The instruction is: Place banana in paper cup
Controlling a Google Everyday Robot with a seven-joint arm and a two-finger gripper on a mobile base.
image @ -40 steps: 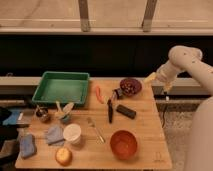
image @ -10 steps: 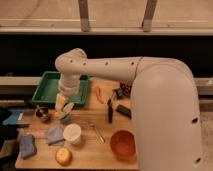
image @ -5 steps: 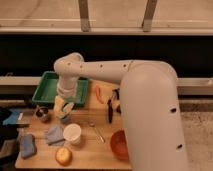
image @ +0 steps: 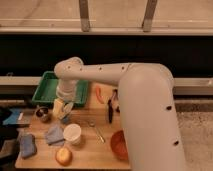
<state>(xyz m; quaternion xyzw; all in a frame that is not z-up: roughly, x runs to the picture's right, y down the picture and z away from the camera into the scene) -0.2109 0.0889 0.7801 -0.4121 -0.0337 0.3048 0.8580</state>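
Just below green tray (image: 47,87), banana (image: 58,106) on table's left side, at gripper (image: 63,111); jaws spread, nothing pinched. Likely faults: off-centre closure nudging banana aside; light paper cup (image: 72,133), near and lower right, tipping on release. Against four seconds earlier: arm swung over from table's right edge.

Arm (image: 145,100) fills the right side and spans left across the view. Wrist (image: 67,85) turns straight down. Hand (image: 62,110) at left-centre, pointing down, fingers spread apart.
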